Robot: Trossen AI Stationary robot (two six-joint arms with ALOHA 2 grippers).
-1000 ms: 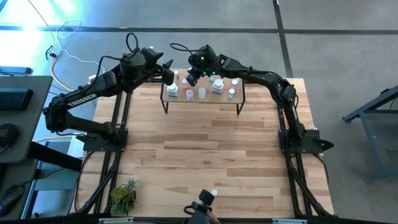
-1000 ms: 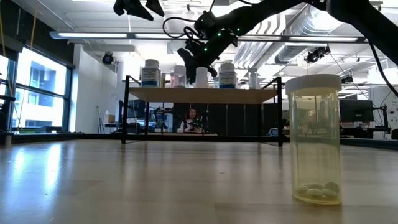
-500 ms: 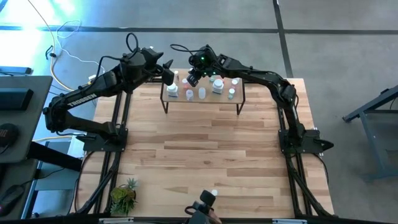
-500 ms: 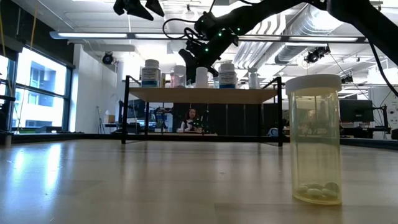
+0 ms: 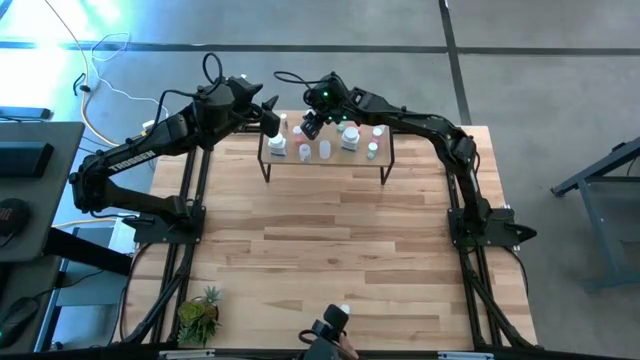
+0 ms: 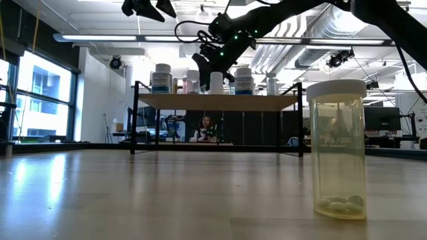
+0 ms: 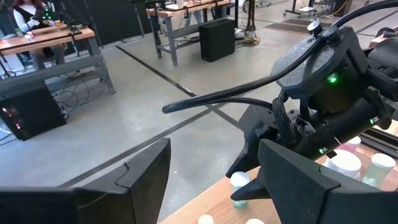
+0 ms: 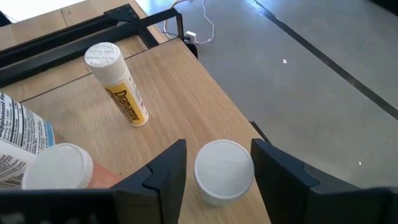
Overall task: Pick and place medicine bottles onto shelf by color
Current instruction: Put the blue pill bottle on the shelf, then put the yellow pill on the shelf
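The shelf (image 5: 326, 150) stands at the far edge of the tabletop (image 5: 330, 250), and most of the medicine bottles are grouped on its board. The right pincer (image 5: 311, 126) hangs over the left part of the shelf with its fingers (image 8: 168, 168) apart, one on each side of a white-capped bottle (image 8: 222, 170) that stands upright near the board's edge; the fingers do not touch its cap in the right wrist view. Just beyond it on the same board stands a slim yellow-labelled tube (image 8: 118, 84) with a white cap, upright, and a larger white-lidded bottle with a printed label (image 8: 37, 163) stands close by. The left pincer (image 5: 270, 106) is held in the air at the shelf's far left corner, its fingers (image 7: 292, 180) spread and holding nothing. In the low view a clear vial with a white cap (image 6: 337, 148) stands alone on the near part of the tabletop, a few pale pills at its bottom, well apart from the shelf. A small potted plant (image 5: 200, 312) sits at the near left corner.
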